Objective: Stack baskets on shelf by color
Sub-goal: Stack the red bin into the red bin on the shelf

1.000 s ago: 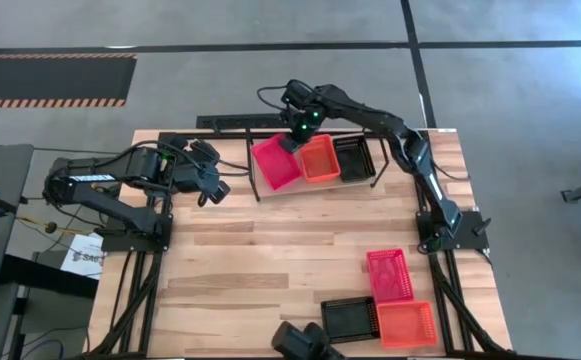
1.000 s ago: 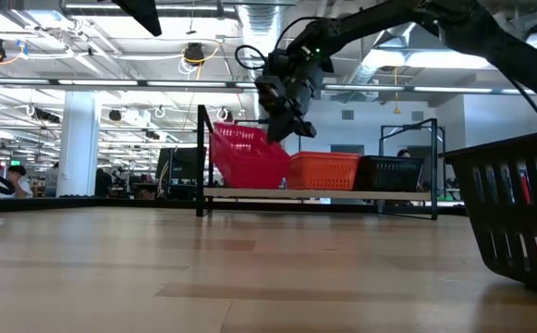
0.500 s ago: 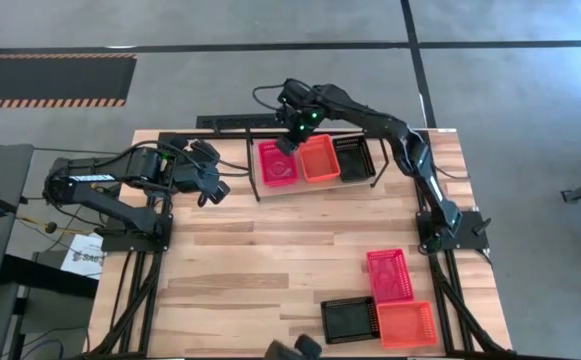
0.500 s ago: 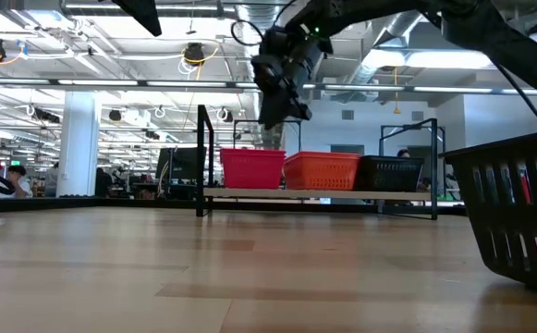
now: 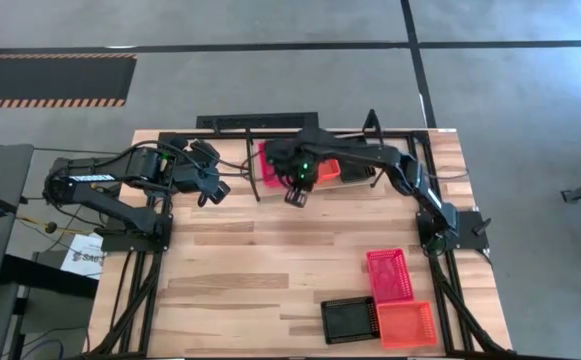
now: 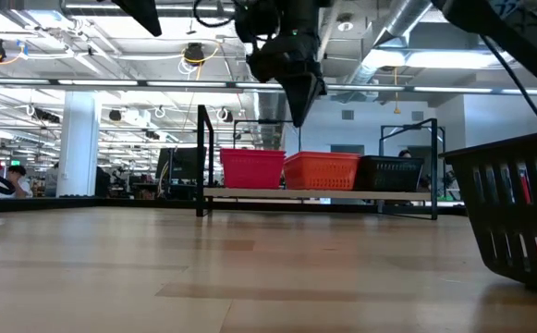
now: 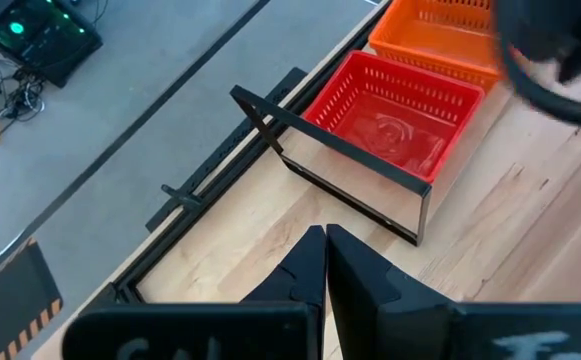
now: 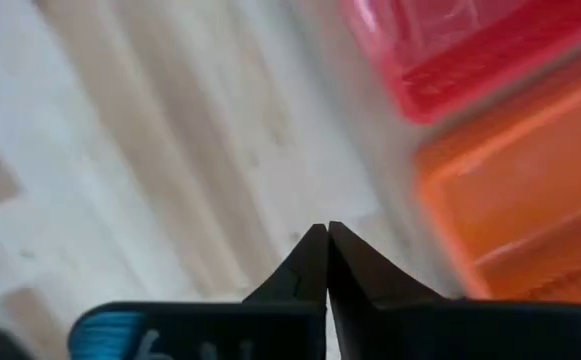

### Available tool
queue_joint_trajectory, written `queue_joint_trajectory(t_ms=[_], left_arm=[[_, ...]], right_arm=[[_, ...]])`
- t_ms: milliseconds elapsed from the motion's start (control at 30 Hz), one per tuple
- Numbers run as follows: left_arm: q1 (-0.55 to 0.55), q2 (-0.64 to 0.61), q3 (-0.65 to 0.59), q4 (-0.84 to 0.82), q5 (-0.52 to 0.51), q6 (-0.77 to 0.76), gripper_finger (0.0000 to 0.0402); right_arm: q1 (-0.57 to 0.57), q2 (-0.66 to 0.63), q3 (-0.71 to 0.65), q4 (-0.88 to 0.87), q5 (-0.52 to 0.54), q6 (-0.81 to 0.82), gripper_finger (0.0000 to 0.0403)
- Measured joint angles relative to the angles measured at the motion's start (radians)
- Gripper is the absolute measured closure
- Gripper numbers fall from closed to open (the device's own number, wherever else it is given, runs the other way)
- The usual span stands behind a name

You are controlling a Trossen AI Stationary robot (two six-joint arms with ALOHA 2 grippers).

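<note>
Lower right of the high view, my next pickups sit clustered: a red basket (image 5: 389,274) with its long axis up-down in frame, a black basket (image 5: 349,320) and an orange basket (image 5: 407,324) just below it. My right gripper (image 5: 296,195), fingers pressed together and empty, hangs upper centre beside the shelf (image 5: 266,190), which already holds one basket of each color. Those baskets lie down-right of it, on the right arm's side; the left gripper (image 5: 210,190), also closed, waits upper left.

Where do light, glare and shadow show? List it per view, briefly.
Low view: the right gripper hangs as a dark silhouette against bright ceiling lamps. High view: a green light glows on the right arm; shadows are soft. Left wrist view: the pinkish-red basket has a pale sheen on its floor. Right wrist view: the tabletop is brightly lit.
</note>
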Motion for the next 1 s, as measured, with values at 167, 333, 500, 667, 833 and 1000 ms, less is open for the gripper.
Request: queue_joint_trajectory(t_ms=[167,333,500,667,833,1000], left_arm=[[0.000,0.000,0.000,-0.003,0.003,0.012,0.0401],[0.000,0.000,0.000,-0.003,0.030,0.056,0.0401],[0.000,0.000,0.000,-0.003,0.030,0.064,0.0401],[0.000,0.000,0.000,-0.003,0.030,0.079,0.0401],[0.000,0.000,0.000,-0.003,0.030,0.079,0.0401],[0.000,0.000,0.000,0.002,0.025,0.079,0.0401]], right_arm=[[0.086,-0.065,0.002,-0.001,0.000,0.094,0.0392],[0.164,-0.152,0.001,0.000,0.013,0.230,0.0395],[0.249,-0.279,0.001,0.000,0.103,0.441,0.0383],[0.361,-0.444,-0.144,0.001,0.173,0.713,0.0395],[0.505,-0.629,-0.490,-0.002,0.190,1.086,0.0394],[0.648,-0.754,-0.799,-0.004,0.096,1.484,0.0353]])
